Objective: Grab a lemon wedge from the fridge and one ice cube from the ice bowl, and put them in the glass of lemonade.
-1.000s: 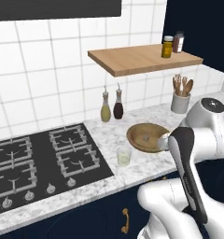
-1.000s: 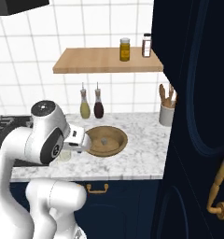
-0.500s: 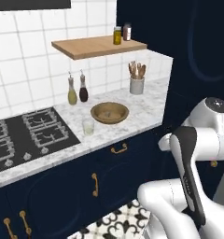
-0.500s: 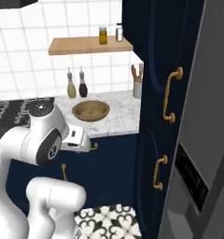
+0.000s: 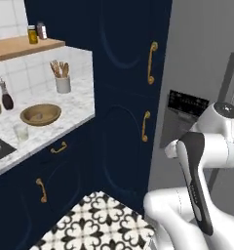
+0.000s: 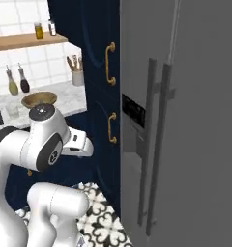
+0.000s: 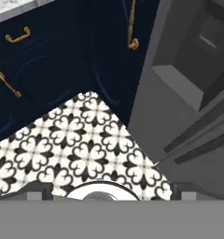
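The grey steel fridge (image 6: 195,125) stands at the right with both doors shut and its dark bar handles (image 6: 151,144) side by side. Its black dispenser panel (image 5: 187,102) faces me. The lemon wedge is hidden. On the marble counter at the left sits the brown ice bowl (image 5: 40,114), and the glass of lemonade (image 5: 20,132) stands just in front of it. Both also show in the right base view: ice bowl (image 6: 39,99), glass (image 6: 12,111). My gripper (image 7: 111,193) hangs over the patterned floor, open, with nothing between its fingertips (image 7: 38,190). The fridge (image 7: 188,93) is to its right.
Tall navy cabinets with gold handles (image 5: 150,62) stand between the counter and the fridge. A utensil jar (image 5: 63,83) and two oil bottles (image 6: 17,82) are at the counter's back, and jars sit on a wooden shelf (image 5: 21,46). Black-and-white tiled floor (image 7: 86,149) lies below.
The whole picture has swung from the stove and counter to the navy cabinets and fridge, so the base has moved. The bowl and glass keep their places on the counter. The gripper stays open.
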